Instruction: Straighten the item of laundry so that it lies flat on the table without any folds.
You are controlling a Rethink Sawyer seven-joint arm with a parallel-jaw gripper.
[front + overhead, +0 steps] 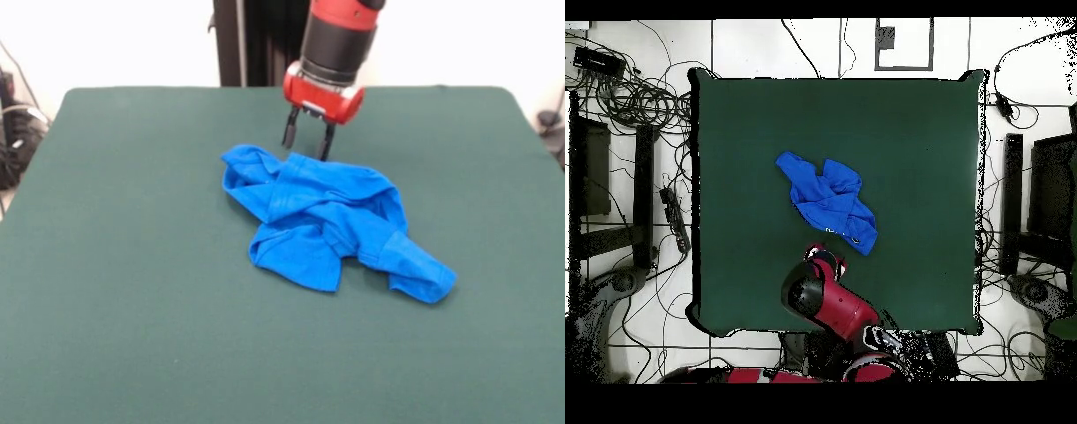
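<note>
The black two-fingered pincer (307,140) on the red and black arm hangs with fingers spread and empty over the far edge of the crumpled royal-blue cotton T-shirt (328,223), which lies bunched just below it. This looks like the approach to a first grasp; next it should drop and pinch that hem. The dark green felt tabletop (132,265) stretches bare all round; cables (635,100) litter the tiled floor.

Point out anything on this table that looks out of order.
The blue T-shirt lies crumpled in a twisted heap near the middle of the green table, its layers folded over one another rather than flat. The open gripper hovers at its far edge.
</note>
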